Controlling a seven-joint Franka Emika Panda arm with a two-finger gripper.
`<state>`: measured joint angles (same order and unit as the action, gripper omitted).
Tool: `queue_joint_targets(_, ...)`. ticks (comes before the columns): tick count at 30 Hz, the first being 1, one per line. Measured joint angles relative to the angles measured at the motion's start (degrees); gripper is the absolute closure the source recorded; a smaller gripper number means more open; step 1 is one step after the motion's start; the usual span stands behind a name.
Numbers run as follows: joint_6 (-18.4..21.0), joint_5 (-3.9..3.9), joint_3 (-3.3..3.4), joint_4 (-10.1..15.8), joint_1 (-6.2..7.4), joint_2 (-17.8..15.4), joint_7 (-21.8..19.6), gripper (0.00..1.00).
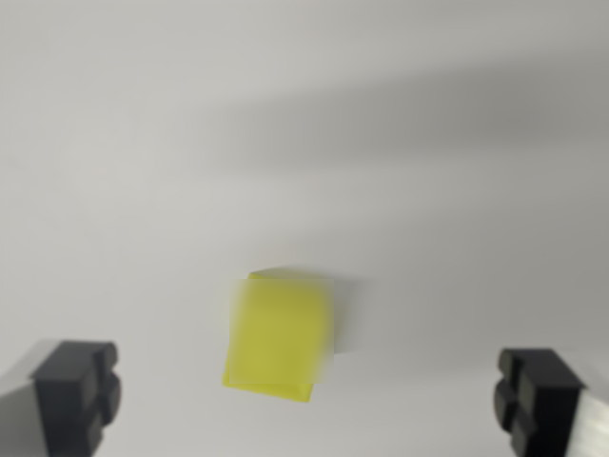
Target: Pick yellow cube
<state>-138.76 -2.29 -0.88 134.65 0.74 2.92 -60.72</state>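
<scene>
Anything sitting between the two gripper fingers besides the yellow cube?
No. In the wrist view only the yellow cube lies between the open gripper's fingers; the rest is bare white surface.

The yellow cube (278, 337) lies blurred and slightly rotated on the white worktop (285, 114), away from any visible edge.

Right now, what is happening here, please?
A robot arm is working on picking up a yellow cube, seen from its wrist camera. The cube lies on a plain white surface, a little blurred. The tool is open, with one dark finger on each side of the cube. Neither finger touches it, so nothing is held yet.
</scene>
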Motion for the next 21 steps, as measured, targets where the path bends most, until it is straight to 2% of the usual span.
queue_joint_targets(21, -8.6, 0.26, 0.00, 6.7, 1.31, 2.3, -6.4, 0.00)
